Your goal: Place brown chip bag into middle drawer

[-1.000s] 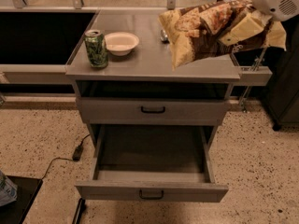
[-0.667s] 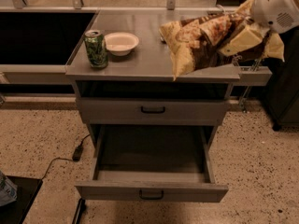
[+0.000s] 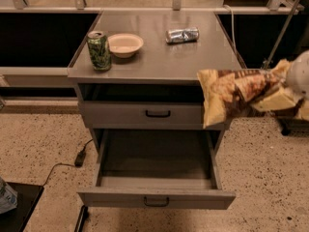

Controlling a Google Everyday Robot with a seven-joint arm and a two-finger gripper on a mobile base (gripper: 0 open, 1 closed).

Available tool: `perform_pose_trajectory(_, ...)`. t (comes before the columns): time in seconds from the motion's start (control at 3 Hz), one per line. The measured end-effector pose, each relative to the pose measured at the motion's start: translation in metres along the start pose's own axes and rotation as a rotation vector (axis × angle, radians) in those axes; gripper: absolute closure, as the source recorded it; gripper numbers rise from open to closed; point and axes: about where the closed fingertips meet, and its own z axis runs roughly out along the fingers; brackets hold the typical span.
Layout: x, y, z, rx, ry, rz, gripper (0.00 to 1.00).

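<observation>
The brown chip bag (image 3: 231, 96) hangs in the air off the cabinet's right front corner, level with the upper drawer front. My gripper (image 3: 273, 99) is at the far right, shut on the bag's right end; the white arm (image 3: 301, 74) is behind it. The middle drawer (image 3: 157, 164) is pulled wide open below and left of the bag, its dark tray showing, with a low front panel and curved handle (image 3: 156, 202). The bag is above and to the right of the drawer's opening, not inside it.
On the grey cabinet top (image 3: 159, 62) stand a green can (image 3: 99, 50), a white bowl (image 3: 125, 44) and a silver-blue can on its side. The upper drawer front with a black handle (image 3: 158, 113) is closed. A cable and plug (image 3: 79, 156) lie on the floor at left.
The gripper has carried the bag from above the cabinet top down and forward, past the right front edge. The silver-blue can it hid now shows.
</observation>
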Motion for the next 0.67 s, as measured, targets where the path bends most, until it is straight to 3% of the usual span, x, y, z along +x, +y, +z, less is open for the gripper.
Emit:
perform_pose_trajectory(0.33,0.0741,0.0250,0.0515,-0.056,0.065,0.089,1.00)
perform_pose_trajectory(0.67,0.0791,0.0290,0.0593,-0.070,0.067,0.095,1.00)
